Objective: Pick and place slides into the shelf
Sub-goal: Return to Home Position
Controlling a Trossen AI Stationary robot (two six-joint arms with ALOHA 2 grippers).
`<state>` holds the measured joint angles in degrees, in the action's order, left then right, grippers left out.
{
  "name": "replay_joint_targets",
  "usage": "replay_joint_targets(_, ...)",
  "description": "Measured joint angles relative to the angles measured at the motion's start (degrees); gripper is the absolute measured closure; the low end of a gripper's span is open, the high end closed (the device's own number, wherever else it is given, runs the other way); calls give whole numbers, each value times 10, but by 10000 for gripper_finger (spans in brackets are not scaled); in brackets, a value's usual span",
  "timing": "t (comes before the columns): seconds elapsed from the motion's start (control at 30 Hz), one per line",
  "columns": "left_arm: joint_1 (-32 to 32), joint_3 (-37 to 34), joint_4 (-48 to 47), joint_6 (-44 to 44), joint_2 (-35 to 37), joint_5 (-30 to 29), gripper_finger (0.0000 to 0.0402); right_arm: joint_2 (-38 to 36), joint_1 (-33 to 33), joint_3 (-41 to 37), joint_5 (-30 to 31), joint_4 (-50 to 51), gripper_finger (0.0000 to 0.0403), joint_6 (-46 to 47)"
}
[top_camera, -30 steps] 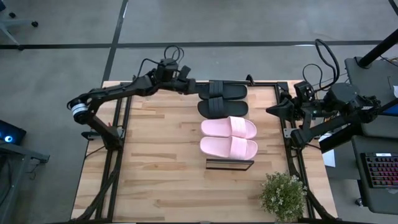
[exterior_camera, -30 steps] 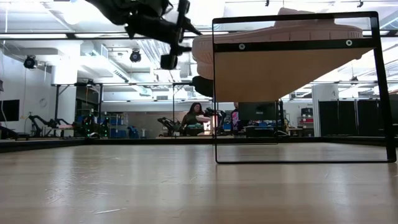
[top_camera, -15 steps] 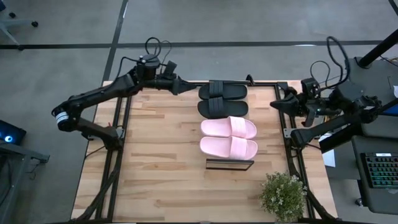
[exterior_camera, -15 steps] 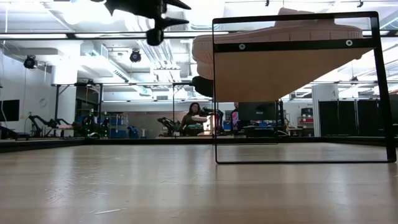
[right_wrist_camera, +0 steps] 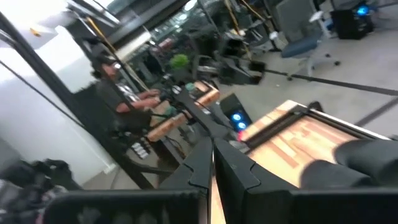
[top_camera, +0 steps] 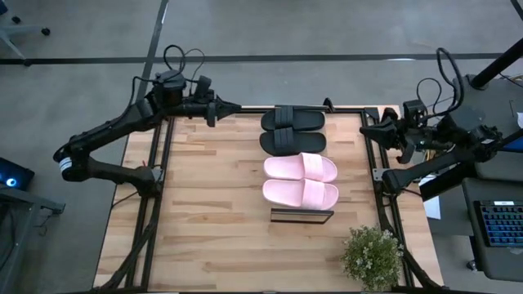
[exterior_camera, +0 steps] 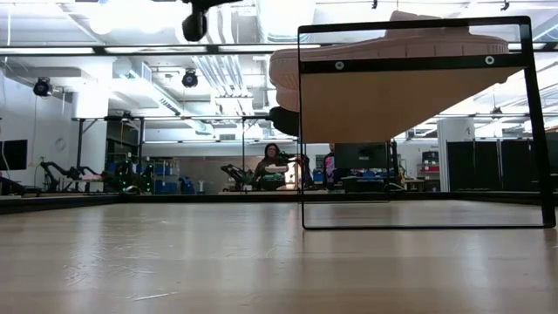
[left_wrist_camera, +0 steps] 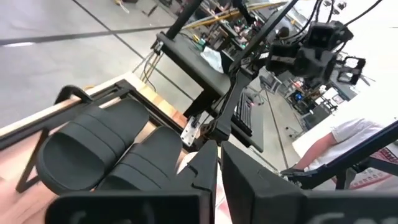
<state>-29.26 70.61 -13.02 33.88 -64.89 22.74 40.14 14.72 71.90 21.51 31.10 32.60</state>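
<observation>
Two black slides (top_camera: 292,118) (top_camera: 292,142) and two pale pink slides (top_camera: 300,167) (top_camera: 300,193) lie side by side, soles down, on the shelf (top_camera: 302,216). The low view shows a pink slide (exterior_camera: 392,44) on the shelf's plank (exterior_camera: 392,105). My left gripper (top_camera: 214,110) is shut and empty above the table's far edge, left of the black slides (left_wrist_camera: 93,143). My right gripper (top_camera: 365,131) is shut and empty at the far right edge.
A potted plant (top_camera: 372,255) stands at the table's near right corner. The shelf's thin black frame (exterior_camera: 302,131) stands upright on the tabletop (top_camera: 204,212). Bare wood spreads left of and in front of the shelf. A person sits far back in the room (exterior_camera: 270,166).
My left gripper has drawn back from the black slides toward the table's far left corner, has risen and has shut, empty. My right gripper has pulled back a little toward the right edge. The slides have stayed where they were.
</observation>
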Motion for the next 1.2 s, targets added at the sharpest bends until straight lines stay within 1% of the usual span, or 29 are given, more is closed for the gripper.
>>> replay_joint_targets(0.17, 0, -2, -6, -5, 23, -19, 399, -8, 0, 0, 23, 43, 394, 3)
replay_joint_targets(0.33, 2, -2, -48, -41, 52, -47, 401, -24, 0, 0, 45, 65, 394, -21)
replay_joint_targets(0.53, 18, -3, -61, -95, 87, -77, 401, -46, 0, 0, 51, 62, 394, -82)
replay_joint_targets(0.67, 21, -13, -55, -107, 112, -95, 401, -61, 0, -3, 41, 22, 395, -123)
replay_joint_targets(0.8, 23, -62, 24, -102, 143, -93, 401, -79, 0, -17, 12, -54, 395, -172)
replay_joint_targets(0.93, 25, -141, 158, -74, 179, -91, 402, -91, 0, -33, -10, -96, 395, -192)
replay_joint_targets(1.03, 25, -200, 253, -51, 200, -91, 402, -99, 0, -54, -39, -129, 395, -199)
replay_joint_targets(1.1, 25, -231, 288, -37, 211, -91, 402, -108, 0, -74, -57, -166, 395, -210)
replay_joint_targets(1.2, 25, -257, 300, -27, 222, -88, 402, -130, 0, -112, -75, -234, 395, -220)
